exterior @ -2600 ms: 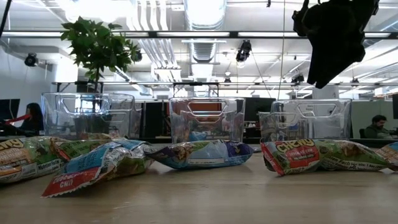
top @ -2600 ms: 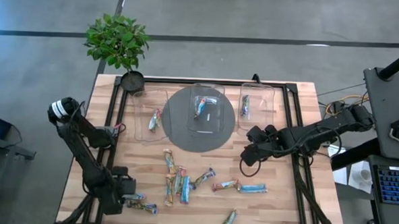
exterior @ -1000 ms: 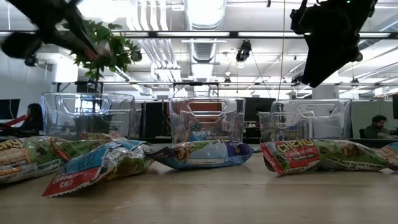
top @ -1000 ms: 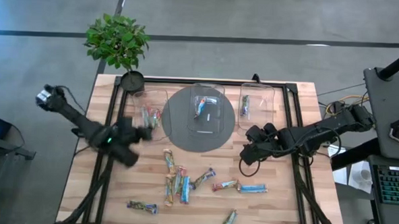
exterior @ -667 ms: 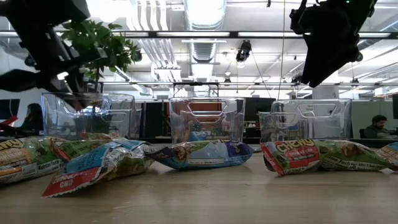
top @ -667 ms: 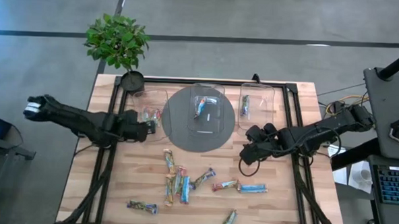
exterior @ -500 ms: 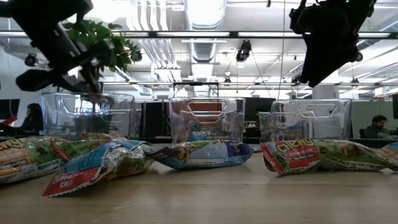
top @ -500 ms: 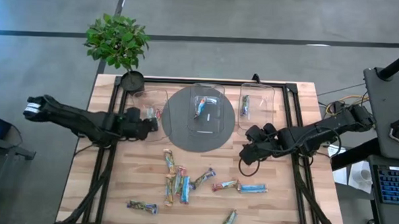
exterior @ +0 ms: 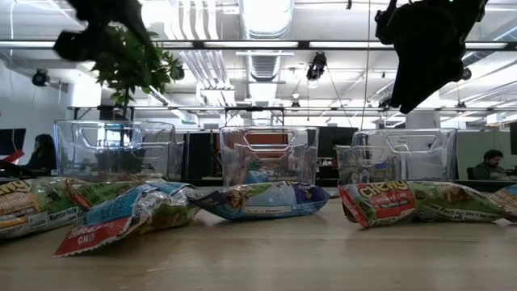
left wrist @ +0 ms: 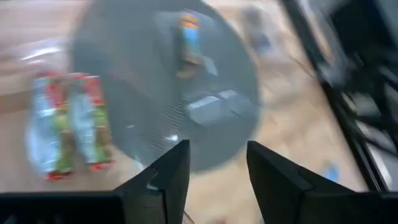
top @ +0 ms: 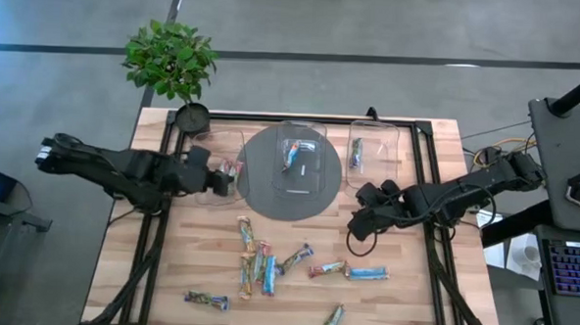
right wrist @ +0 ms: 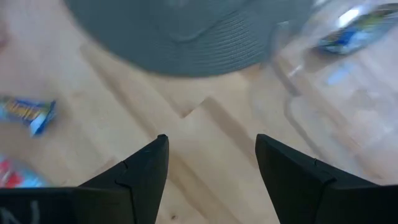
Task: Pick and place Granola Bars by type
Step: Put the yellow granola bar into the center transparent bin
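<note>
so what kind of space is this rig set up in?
Looks like an open-plan office or lab. The low view shows exposed ceiling ducts with strip lights, rows of desks with a person seated at one, and the high view shows a keyboard beside the wooden table.

Open-plan workshop office under a bright, duct-lined ceiling.

Grey concrete floor (top: 374, 29) crossed by dark seams around the wooden desk (top: 401, 305). Potted plant (top: 170, 59) at the desk's far left corner. Overhead, white ducts (exterior: 194, 32) and strip lights (exterior: 266, 14), with hanging spotlights (exterior: 317, 66). Farther back, rows of workstations, a seated person (exterior: 487, 166) at right and another (exterior: 39, 153) at left. Keyboard (top: 572, 268) on a side stand beside the desk's right edge.
</note>
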Available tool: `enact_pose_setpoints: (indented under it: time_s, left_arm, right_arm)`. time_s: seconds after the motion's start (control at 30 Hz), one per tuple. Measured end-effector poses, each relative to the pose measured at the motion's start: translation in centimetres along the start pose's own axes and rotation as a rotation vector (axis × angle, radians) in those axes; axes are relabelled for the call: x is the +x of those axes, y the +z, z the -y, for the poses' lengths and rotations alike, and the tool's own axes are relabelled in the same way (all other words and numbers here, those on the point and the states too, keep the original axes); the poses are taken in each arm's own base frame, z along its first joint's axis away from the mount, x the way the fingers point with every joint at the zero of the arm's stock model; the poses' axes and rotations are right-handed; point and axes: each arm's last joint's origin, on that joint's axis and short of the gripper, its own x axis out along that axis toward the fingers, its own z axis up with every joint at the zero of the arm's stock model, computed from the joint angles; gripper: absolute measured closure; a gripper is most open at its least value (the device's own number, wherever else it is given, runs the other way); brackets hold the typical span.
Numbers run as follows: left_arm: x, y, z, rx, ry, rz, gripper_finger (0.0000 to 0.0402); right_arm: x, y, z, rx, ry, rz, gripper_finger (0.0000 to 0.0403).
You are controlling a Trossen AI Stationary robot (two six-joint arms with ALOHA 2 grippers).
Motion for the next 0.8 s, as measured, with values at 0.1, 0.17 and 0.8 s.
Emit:
enact_pose_setpoints:
  time_s: [0.1,0.17,0.8]
  left_arm:
    - [-1.1,0.1,1.5,0.098,-0.1,-0.061,0.0259]
    - [-1.6,0.0,2.1,0.135,-0.142,-0.076,0.0259]
    - [0.7,-5.8,2.8,0.27,-0.081,-0.24,0.0259]
  right_arm:
    - [0.0,0.0,-0.7,-0.12,0.127,-0.065,0.0174]
    - [0.1,-0.1,-1.2,-0.212,0.21,-0.121,0.0174]
    - [2.9,-10.6,-7.9,-0.656,0.294,-0.508,0.0175]
